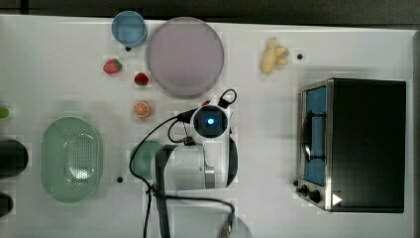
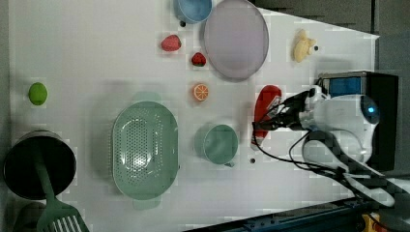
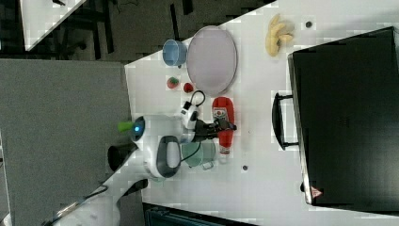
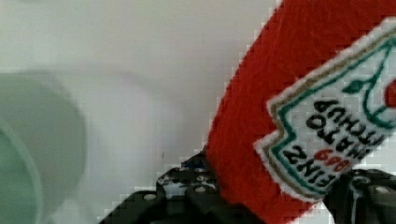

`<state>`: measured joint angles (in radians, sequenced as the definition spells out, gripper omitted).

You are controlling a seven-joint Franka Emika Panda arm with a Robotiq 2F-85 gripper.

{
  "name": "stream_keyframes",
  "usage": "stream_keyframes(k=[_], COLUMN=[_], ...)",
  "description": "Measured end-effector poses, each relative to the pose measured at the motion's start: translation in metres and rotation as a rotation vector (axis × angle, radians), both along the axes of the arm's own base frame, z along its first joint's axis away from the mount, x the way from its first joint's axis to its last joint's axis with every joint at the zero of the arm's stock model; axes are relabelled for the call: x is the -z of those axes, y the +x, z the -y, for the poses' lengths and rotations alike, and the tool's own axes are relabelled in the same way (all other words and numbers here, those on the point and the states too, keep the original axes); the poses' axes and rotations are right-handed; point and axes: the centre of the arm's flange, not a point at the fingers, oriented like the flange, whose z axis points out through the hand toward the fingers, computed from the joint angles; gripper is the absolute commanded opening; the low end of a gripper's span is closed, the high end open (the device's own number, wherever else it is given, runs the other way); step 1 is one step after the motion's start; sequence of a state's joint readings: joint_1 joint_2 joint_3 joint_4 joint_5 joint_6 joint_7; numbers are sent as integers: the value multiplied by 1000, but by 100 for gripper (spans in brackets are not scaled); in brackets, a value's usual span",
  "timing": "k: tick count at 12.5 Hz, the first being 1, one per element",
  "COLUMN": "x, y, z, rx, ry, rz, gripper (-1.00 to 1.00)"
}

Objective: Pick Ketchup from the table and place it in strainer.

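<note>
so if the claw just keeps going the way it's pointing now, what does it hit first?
The Ketchup. In the wrist view the bottle sits between the claw fingers, one on each side, so it is first in line. Below it is the white table. The fingers already hold the bottle.

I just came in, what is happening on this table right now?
A single robot arm has brought its hand down onto the ketchup bottle, which it now holds above the white table between the purple plate and the green mug. In the wrist view the fingers sit on both sides of the bottle. The green strainer holds nothing and is on the far side of the mug, in the left view's left.
</note>
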<state>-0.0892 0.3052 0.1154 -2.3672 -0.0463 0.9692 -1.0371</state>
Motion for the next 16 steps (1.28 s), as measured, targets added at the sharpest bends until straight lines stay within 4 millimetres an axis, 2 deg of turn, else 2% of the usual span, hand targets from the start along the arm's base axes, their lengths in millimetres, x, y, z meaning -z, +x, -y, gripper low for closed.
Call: stream_keyframes(k=[2, 4, 6, 7, 9, 10, 12, 14, 16], x=[-55, -122, -188, -220, -267, -279, -276, -249, -212], y=[3, 7, 8, 8, 7, 6, -3, -19, -36], z=[2, 2, -6, -16, -56, -82, -141, -198, -256], rx=[-4, 1, 34, 56, 99, 103, 136, 162, 189], ry=[-23, -42, -54, -59, -30, -21, 4, -5, 11], rz=[-36, -5, 38, 65, 138, 156, 137, 86, 52], gripper=[22, 22, 22, 22, 22, 22, 22, 22, 22])
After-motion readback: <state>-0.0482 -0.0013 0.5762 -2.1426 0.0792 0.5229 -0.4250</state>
